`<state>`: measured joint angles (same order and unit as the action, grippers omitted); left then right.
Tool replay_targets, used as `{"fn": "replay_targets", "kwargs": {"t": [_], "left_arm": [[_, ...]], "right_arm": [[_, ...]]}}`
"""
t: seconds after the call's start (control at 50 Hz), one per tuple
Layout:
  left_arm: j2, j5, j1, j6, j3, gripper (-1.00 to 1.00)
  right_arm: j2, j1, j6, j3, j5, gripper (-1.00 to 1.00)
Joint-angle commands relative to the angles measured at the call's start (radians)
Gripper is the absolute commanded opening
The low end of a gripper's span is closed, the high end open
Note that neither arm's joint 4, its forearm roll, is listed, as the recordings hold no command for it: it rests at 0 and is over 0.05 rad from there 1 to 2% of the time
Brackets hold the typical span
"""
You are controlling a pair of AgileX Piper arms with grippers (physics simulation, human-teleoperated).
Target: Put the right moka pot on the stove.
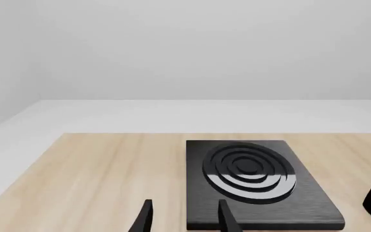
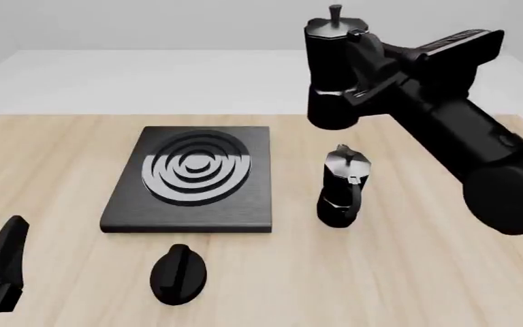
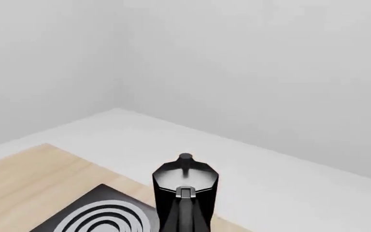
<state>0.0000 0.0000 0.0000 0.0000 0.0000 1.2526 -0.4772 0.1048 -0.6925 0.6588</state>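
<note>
High above the table, right of the stove (image 2: 193, 178), my right gripper (image 2: 363, 65) is clamped on the upright right moka pot (image 2: 334, 68), holding its handle side.

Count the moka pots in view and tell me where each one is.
2. One moka pot is held in the air by the right hand, beyond the stove's far right corner. The other moka pot stands on the table right of the stove.
</note>
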Motion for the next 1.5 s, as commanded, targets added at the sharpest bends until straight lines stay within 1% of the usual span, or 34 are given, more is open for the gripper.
{"fn": "replay_targets", "kwargs": {"t": [0.02,0.06,0.08,0.1,0.26,0.32,0.52,0.74,1.04,1.06,1.1,1.12,1.16,1.3,1.5], "left_arm": [[0.0,0.0,0.0,0.0,0.0,1.0],[0.0,0.0,0.0,0.0,0.0,1.0],[0.0,0.0,0.0,0.0,0.0,1.0],[0.0,0.0,0.0,0.0,0.0,1.0],[0.0,0.0,0.0,0.0,0.0,1.0],[0.0,0.0,0.0,0.0,0.0,1.0],[0.0,0.0,0.0,0.0,0.0,1.0],[0.0,0.0,0.0,0.0,0.0,1.0],[0.0,0.0,0.0,0.0,0.0,1.0],[0.0,0.0,0.0,0.0,0.0,1.0],[0.0,0.0,0.0,0.0,0.0,1.0],[0.0,0.0,0.0,0.0,0.0,1.0],[0.0,0.0,0.0,0.0,0.0,1.0],[0.0,0.0,0.0,0.0,0.0,1.0],[0.0,0.0,0.0,0.0,0.0,1.0]], "right_arm": [[0.08,-0.052,-0.015,-0.025,0.166,-1.0],[0.089,-0.064,-0.021,-0.025,0.188,-1.0],[0.097,-0.066,-0.016,-0.031,0.192,-1.0],[0.141,-0.09,-0.016,-0.054,0.223,-1.0],[0.23,-0.123,-0.021,-0.093,0.284,-1.0],[0.276,-0.137,-0.032,-0.12,0.304,-1.0],[0.389,-0.154,-0.048,-0.217,0.32,-1.0],[0.489,-0.154,-0.064,-0.277,0.353,-1.0],[0.593,-0.163,-0.065,-0.341,0.389,-1.0],[0.604,-0.161,-0.074,-0.349,0.389,-1.0],[0.621,-0.163,-0.069,-0.36,0.391,-1.0],[0.635,-0.165,-0.08,-0.368,0.392,-1.0],[0.644,-0.169,-0.076,-0.377,0.391,-1.0],[0.684,-0.177,-0.095,-0.414,0.391,-1.0],[0.731,-0.197,-0.094,-0.458,0.38,-1.0]]}}
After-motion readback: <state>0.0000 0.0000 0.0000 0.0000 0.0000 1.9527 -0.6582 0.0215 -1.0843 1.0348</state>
